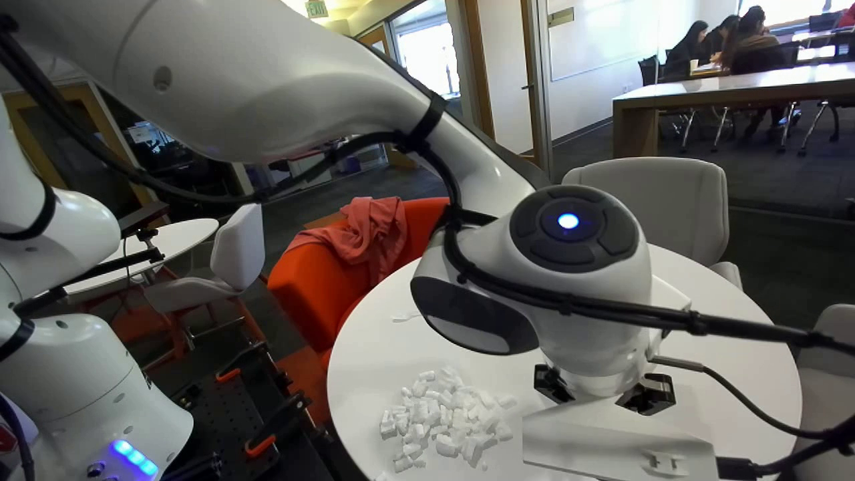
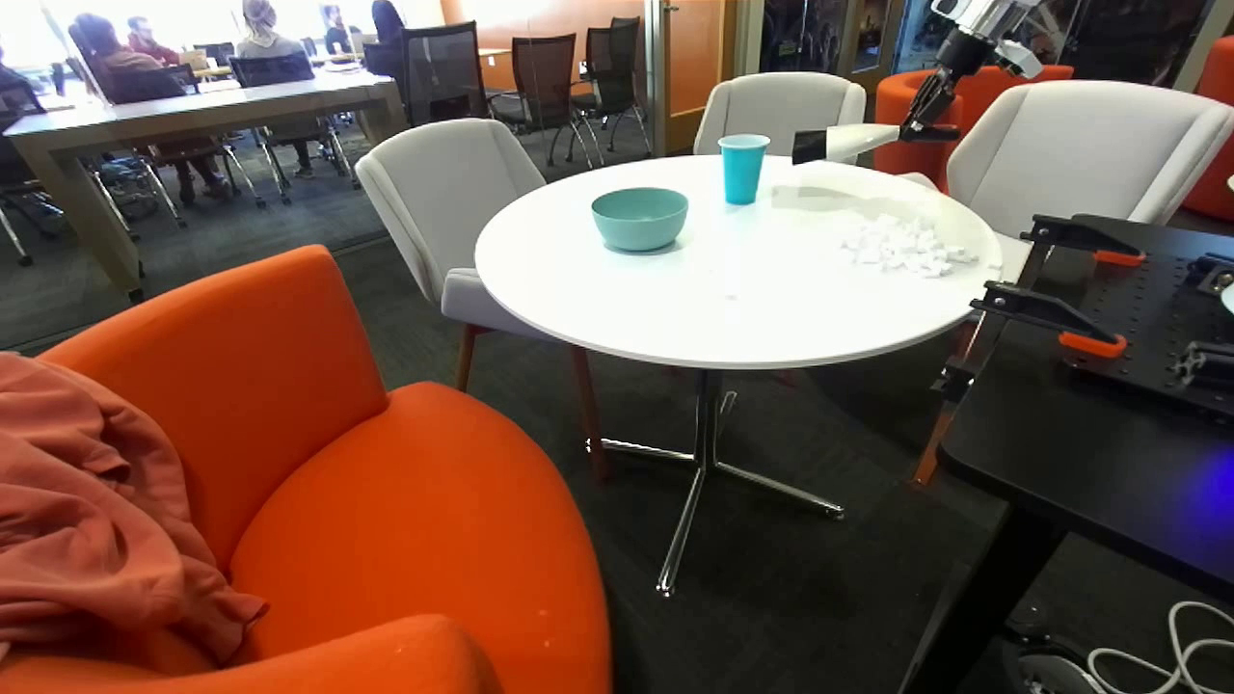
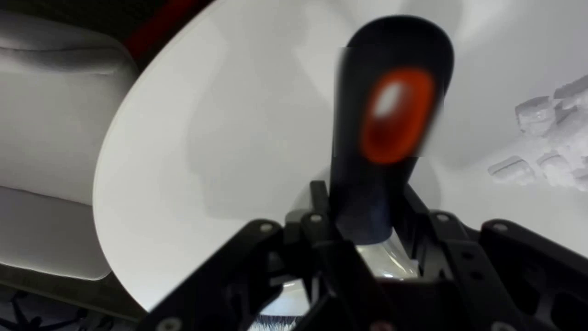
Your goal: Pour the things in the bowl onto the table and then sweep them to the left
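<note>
The gripper [image 3: 365, 202] is clamping the black handle [image 3: 395, 41] of a brush [image 2: 861, 143], a finger pressing on either side, and an orange-ringed oval [image 3: 397, 117] is showing in that handle. In an exterior view the brush is hanging above the round white surface [image 2: 578, 280], its dark bristle end [image 2: 810, 146] pointing away from the gripper. Near the brush, white chunks [image 1: 444, 414] are lying on the surface in a loose heap, showing in both exterior views and at the edge of the wrist view. Across the surface, well apart from the heap, a blue cup [image 2: 744, 169] is standing upright and a teal bowl [image 2: 639, 220] is sitting upright near it. Farther out, white chairs [image 2: 453, 193] are standing around the surface, and an orange armchair [image 2: 405, 501] is bearing a crumpled reddish cloth [image 2: 96, 501]
</note>
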Action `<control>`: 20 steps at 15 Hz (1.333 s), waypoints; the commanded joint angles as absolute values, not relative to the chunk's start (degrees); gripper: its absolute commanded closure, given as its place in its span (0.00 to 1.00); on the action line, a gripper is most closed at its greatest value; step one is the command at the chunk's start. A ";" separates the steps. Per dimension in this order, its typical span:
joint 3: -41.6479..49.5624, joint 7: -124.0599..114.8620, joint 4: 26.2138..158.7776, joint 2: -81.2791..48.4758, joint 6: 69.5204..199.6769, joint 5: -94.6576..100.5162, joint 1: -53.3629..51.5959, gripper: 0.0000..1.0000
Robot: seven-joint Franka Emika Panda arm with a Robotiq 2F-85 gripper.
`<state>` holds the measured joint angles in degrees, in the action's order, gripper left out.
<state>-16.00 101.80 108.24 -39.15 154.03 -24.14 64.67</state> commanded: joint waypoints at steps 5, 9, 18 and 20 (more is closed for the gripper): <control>-5.19 97.26 116.99 -27.33 152.64 -14.67 54.75 0.87; 0.71 94.62 115.70 -25.13 148.44 -7.83 49.49 0.87; 3.23 96.47 114.22 -26.31 148.38 -8.67 46.56 0.62; 3.23 96.47 114.22 -26.31 148.38 -8.69 46.57 0.62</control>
<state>2.35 96.16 114.48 -26.21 148.64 -8.08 47.47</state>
